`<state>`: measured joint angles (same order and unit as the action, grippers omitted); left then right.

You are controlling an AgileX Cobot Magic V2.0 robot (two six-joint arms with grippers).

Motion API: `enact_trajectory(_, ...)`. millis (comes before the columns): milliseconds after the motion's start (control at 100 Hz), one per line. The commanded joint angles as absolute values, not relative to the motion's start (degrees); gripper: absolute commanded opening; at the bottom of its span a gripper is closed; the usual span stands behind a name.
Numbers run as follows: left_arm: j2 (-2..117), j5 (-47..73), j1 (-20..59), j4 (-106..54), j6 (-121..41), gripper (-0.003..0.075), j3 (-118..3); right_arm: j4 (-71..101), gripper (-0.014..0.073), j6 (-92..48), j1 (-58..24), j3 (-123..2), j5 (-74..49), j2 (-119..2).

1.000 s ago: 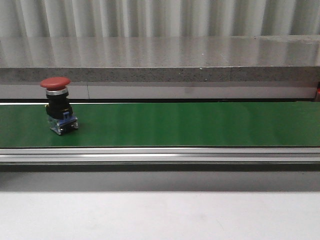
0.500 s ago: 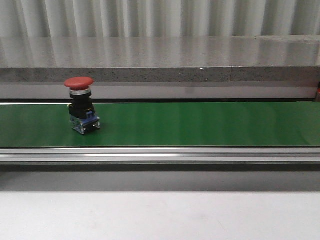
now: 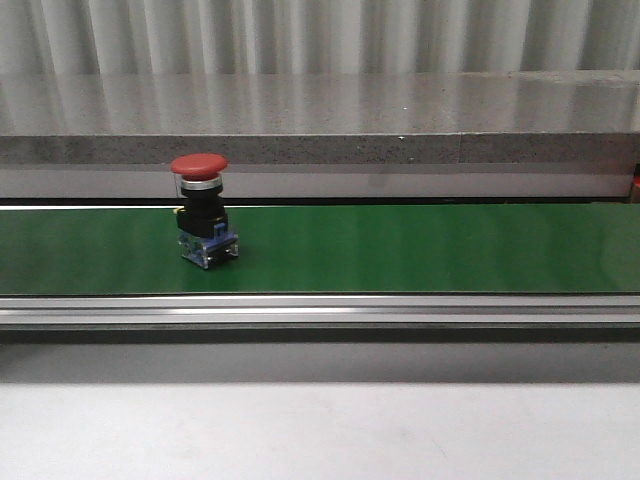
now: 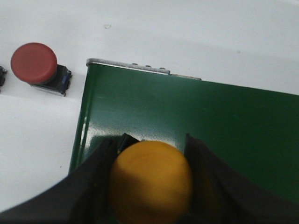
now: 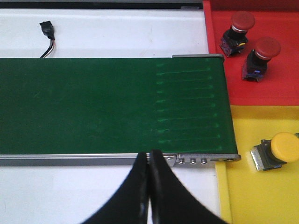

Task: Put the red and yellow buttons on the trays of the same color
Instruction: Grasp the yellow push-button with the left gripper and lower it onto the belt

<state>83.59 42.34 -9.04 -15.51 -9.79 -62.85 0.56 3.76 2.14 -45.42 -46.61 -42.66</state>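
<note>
Stretching across all three views, one green conveyor belt (image 3: pixel 400 250) carries one upright red button (image 3: pixel 201 210). Two trays sit at its end: a red tray (image 5: pixel 280 60) holding two red buttons (image 5: pixel 239 27) and a yellow tray (image 5: pixel 261 196) with one yellow button (image 5: pixel 280 149). Another red button (image 4: pixel 37 65) rests off-belt. The left gripper (image 4: pixel 152 179) clamps a yellow button (image 4: pixel 152 182); the right gripper (image 5: pixel 149 172) has its jaws pressed together, empty.

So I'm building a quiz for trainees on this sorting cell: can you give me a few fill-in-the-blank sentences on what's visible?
1. The left gripper is shut on a ____ round-capped push button.
2. The red mushroom-capped button stands upright on the ____ conveyor belt.
3. The red plastic tray holds ____ red buttons.
4. The right gripper is ____.

Missing: yellow; green; two; shut
</note>
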Motion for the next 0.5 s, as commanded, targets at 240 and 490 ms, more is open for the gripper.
enact_trajectory(240,84.96,39.52,-8.49,-16.77,-9.97,-0.0019,-62.56,0.36,-0.0067,3.23,2.02,-46.91,-43.25,-42.35)
enact_trajectory(490,85.11,40.08,-8.49,-16.77,-10.78,0.0191,-62.56,0.36,-0.0067,3.23,2.02,-46.91,-43.25,-42.35)
